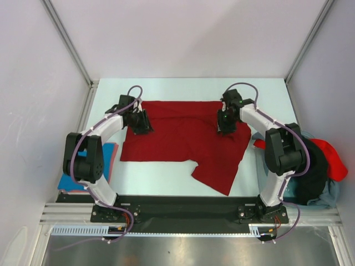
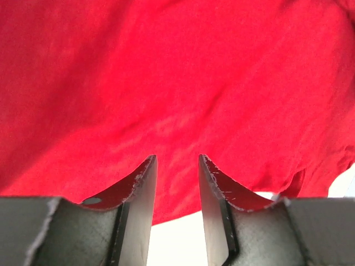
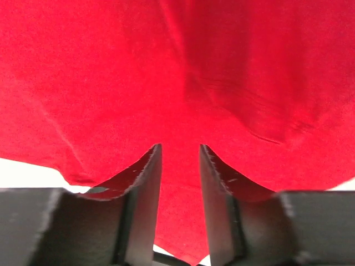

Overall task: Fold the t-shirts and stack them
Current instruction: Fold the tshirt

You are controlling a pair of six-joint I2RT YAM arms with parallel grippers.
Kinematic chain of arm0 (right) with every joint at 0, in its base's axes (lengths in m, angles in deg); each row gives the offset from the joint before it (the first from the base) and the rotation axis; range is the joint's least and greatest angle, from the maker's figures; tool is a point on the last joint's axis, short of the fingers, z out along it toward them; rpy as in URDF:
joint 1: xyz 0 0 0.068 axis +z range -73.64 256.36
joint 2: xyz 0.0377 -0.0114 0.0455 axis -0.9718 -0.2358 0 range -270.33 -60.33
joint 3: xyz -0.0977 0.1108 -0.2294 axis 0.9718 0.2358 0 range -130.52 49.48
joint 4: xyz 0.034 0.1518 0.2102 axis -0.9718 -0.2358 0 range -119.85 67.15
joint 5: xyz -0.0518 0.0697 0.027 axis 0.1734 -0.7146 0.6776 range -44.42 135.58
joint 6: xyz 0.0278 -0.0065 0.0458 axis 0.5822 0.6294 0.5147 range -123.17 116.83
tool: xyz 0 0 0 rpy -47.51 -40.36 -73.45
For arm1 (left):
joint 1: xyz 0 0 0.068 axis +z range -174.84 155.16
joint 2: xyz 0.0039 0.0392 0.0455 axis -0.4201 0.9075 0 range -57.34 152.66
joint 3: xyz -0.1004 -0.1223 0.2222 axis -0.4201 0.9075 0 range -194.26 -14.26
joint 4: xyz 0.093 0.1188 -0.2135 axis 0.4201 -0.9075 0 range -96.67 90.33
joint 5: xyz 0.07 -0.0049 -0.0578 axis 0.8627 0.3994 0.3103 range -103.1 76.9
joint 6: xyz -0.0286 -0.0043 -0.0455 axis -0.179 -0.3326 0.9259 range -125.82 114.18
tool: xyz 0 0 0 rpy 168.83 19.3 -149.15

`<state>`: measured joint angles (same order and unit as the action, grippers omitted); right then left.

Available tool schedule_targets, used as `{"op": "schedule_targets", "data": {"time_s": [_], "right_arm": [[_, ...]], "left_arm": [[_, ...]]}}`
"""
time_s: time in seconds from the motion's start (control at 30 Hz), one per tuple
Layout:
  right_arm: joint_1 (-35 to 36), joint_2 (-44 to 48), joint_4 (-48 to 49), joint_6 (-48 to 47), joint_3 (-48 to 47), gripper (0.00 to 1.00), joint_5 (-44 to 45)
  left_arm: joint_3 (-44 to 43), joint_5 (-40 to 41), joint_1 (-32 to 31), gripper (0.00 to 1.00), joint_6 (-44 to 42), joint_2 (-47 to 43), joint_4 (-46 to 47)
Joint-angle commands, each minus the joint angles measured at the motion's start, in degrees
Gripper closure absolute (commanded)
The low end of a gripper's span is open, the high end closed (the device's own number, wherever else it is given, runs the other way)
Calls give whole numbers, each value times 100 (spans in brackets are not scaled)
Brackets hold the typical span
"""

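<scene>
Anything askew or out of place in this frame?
The dark red t-shirt lies unevenly on the table: its near right part juts out diagonally past the otherwise straight near edge. At the right, a heap of unfolded shirts bulges beyond the table's side.

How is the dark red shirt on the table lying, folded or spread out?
Spread out: the dark red shirt lies flat and wide across the table, outline uneven.
</scene>
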<state>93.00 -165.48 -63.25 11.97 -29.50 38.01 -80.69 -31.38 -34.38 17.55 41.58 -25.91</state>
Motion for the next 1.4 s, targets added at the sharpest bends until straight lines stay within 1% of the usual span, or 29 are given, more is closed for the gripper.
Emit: {"op": "schedule_targets", "data": {"time_s": [0.0,0.07,0.17,0.3,0.33,0.37,0.53,0.7,0.83,0.87,1.0,1.07,1.13,1.17,1.2,1.23,1.3,1.33,1.37], "right_arm": [[294,-129,524,-46,-56,66,572],[400,-321,568,-28,-143,66,1009],[568,-629,569,-46,-354,64,1423],[673,-911,568,-28,-592,64,1925],[708,-955,577,-80,-644,64,2240],[726,-999,595,-107,-688,64,2356],[735,-1315,473,-265,-1180,66,2769],[718,-1684,472,-476,-1541,67,3095],[586,-2149,446,-661,-2094,67,3297],[533,-2246,402,-678,-2400,68,3376],[376,-2511,410,-1012,-3026,67,3640],[252,-2712,384,-1056,-3289,66,3535],[111,-2845,279,-1109,-3772,63,3247],[85,-2984,183,-1083,-3957,62,3245],[41,-3038,51,-1048,-4393,61,3227],[23,-3056,-211,-1013,-4554,58,3001],[14,-2855,-380,-803,-4618,55,2710],[14,-2689,-468,-732,-4505,52,2334],[-3,-2348,-495,-531,-4347,49,2165]], "left_arm": [[340,-157,58,60,-281,-636,5],[455,-245,58,60,-333,-803,-21],[500,-298,58,60,-482,-918,-205],[526,-290,58,61,-650,-1058,-373],[552,-290,58,62,-702,-1145,-408],[622,-281,58,62,-729,-1198,-426],[755,-97,58,62,-922,-1419,-514],[562,-105,66,62,-984,-1314,-575],[404,-166,66,62,-1019,-1164,-619],[342,-175,66,63,-1028,-1138,-637],[227,-193,75,63,-1072,-1023,-716],[210,-211,110,63,-1089,-971,-742],[192,-263,180,64,-1081,-927,-760],[175,-298,198,64,-1072,-909,-769],[166,-316,233,64,-1072,-900,-777],[157,-325,242,64,-1081,-891,-777],[175,-325,251,64,-1081,-839,-786],[183,-325,251,64,-1089,-830,-786],[201,-334,251,64,-1090,-804,-786]]}}
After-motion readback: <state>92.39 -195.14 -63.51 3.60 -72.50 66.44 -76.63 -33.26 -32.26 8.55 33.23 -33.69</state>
